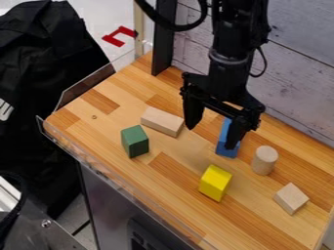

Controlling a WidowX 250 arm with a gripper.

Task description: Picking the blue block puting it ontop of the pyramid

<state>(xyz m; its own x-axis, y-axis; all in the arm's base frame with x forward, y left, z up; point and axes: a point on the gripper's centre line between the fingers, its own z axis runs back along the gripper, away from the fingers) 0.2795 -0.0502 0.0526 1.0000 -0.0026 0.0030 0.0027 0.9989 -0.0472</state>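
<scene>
Blue block (223, 145) lengthwise toward camera

Green wooden block (135, 141): we see it just beside a pale rectangular wooden block (161, 121).
Yellow wooden block (215, 183): we find it between the green block and a pale wooden cube (291, 198).
Pale wooden cylinder (264, 160): we see that it stands upright.
Brown striped wooden tabletop (176, 183): we see these pieces on it, and a grey plank wall (297, 58) behind.

A pale grey plank wall (297, 63) stands behind the wooden counter (78, 111), which has a clear rim (85, 88); black cloth (46, 63) lies left, near pale floor (98, 17)
</scene>
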